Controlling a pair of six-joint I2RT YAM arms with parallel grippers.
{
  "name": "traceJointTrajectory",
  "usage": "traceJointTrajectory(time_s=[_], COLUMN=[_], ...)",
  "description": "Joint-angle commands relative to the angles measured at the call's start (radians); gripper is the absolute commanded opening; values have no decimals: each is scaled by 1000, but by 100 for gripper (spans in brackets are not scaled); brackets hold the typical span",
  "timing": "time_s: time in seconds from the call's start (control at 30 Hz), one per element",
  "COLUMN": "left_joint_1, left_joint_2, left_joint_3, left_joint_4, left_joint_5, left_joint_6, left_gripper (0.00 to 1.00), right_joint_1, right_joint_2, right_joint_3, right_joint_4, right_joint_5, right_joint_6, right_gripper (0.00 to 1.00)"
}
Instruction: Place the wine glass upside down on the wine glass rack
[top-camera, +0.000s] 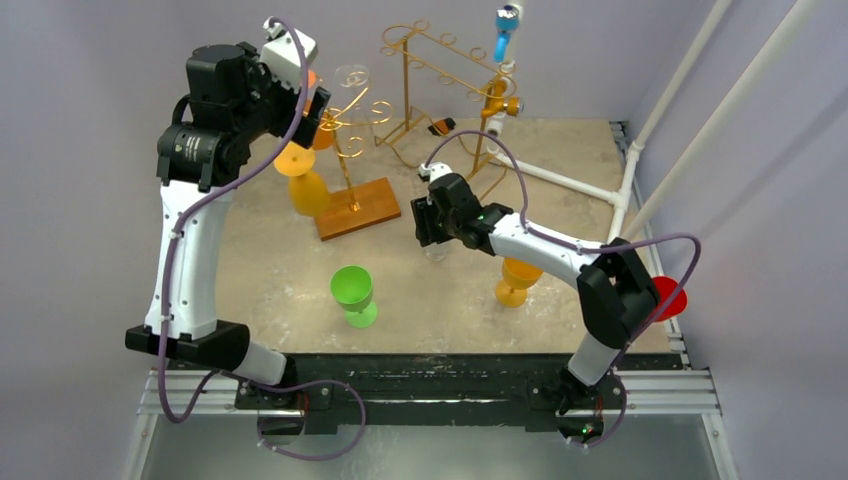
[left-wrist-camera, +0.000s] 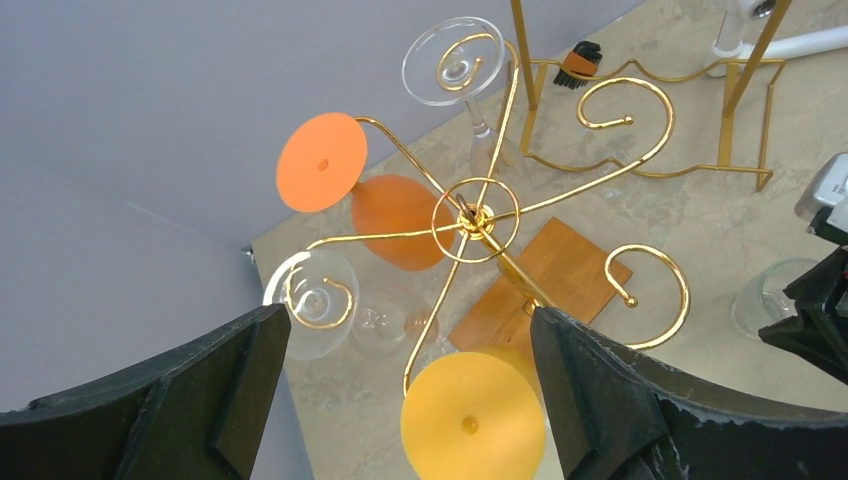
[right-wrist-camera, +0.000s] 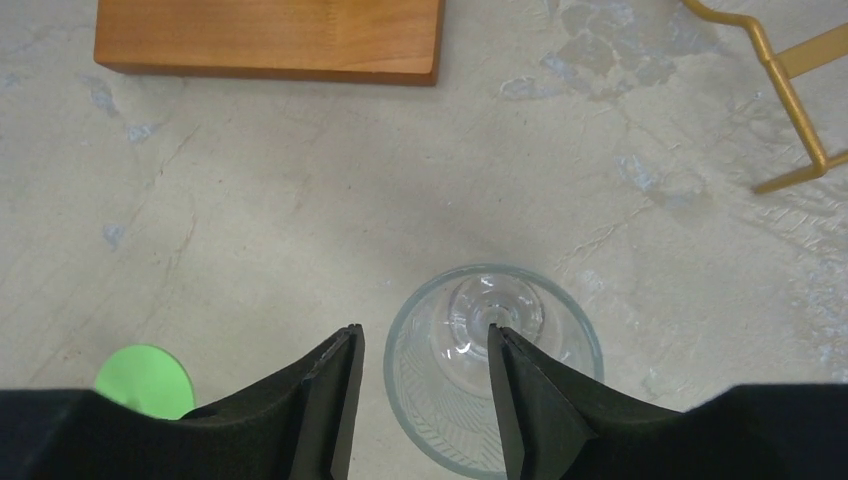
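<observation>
Fingers (left-wrist-camera: 220, 400) of the left gripper (left-wrist-camera: 408, 330) are spread wide and held above the rack (left-wrist-camera: 475, 215). Fingers (right-wrist-camera: 330, 420) of the right gripper (right-wrist-camera: 422, 345) are set partly apart astride one wall of the clear glass (right-wrist-camera: 520, 295), one outside and one over the bowl; contact cannot be told. The table (top-camera: 280, 270) is topped by the rack on its wood base (right-wrist-camera: 270, 35). A yellow glass (left-wrist-camera: 470, 420) and an orange glass (left-wrist-camera: 322, 162) are hung upside down from its hooks. The clear glass is stood upright on the table, near the base. A green glass (top-camera: 353, 293) is stood apart.

no legible text, no labels or brand marks except a white label on the left arm's black motor housing, no numbers or signs anywhere
</observation>
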Motion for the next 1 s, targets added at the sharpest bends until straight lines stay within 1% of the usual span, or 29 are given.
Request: traceJointTrajectory(time_s=[0.0, 0.07, 0.13, 0.17, 0.2, 0.27, 0.3, 0.33, 0.4, 0.5, 0.57, 0.6, 0.7, 0.83, 0.97], left_joint_1=[7, 7, 7, 7, 7, 7, 7, 7, 7, 7, 7, 7, 7, 7, 7], left_joint_2=[-60, -70, -78, -82, -89, -105, -114, -122, -139, -149, -152, -156, -175, -193, -207], left_joint_3=[-14, -27, -41, -49, -59, -80, -88, -94, -105, -130, -143, -153, -183, -217, -264], left_joint_4=[-10, -7, -4, -5, -3, -2, -1, -2, -10, -34, -50, -54, -54, -57, -33], left_joint_5=[-16, -19, -19, -15, -9, 5, 8, 11, 31, 85, 120, 141, 204, 339, 476], left_joint_6=[-3, -3, -1, -1, -1, 0, 0, -1, 2, -14, -26, -36, -67, -132, -183], left_gripper=[99, 99, 97, 95, 93, 86, 84, 83, 80, 81, 84, 86, 92, 94, 94], right_joint_1=[21, 31, 38, 41, 43, 43, 43, 43, 43, 42, 42, 42, 42, 43, 43], right_joint_2=[-12, 3, 30, 49, 70, 96, 95, 84, 40, -79, -171, -233, -342, -412, -420], right_joint_3=[54, 55, 66, 78, 93, 123, 127, 129, 135, 149, 152, 148, 156, 190, 224], right_joint_4=[-19, -24, -33, -43, -58, -95, -101, -105, -112, -109, -82, -40, 20, 84, 179], right_joint_5=[50, 58, 62, 65, 68, 84, 87, 90, 93, 75, 36, 14, -66, -140, -221], right_joint_6=[-23, -26, -31, -34, -35, -26, -23, -17, 0, 28, 41, 54, 64, 71, 99], right_gripper=[55, 54, 48, 42, 33, 15, 6, 0, 0, 0, 0, 0, 0, 0, 0])
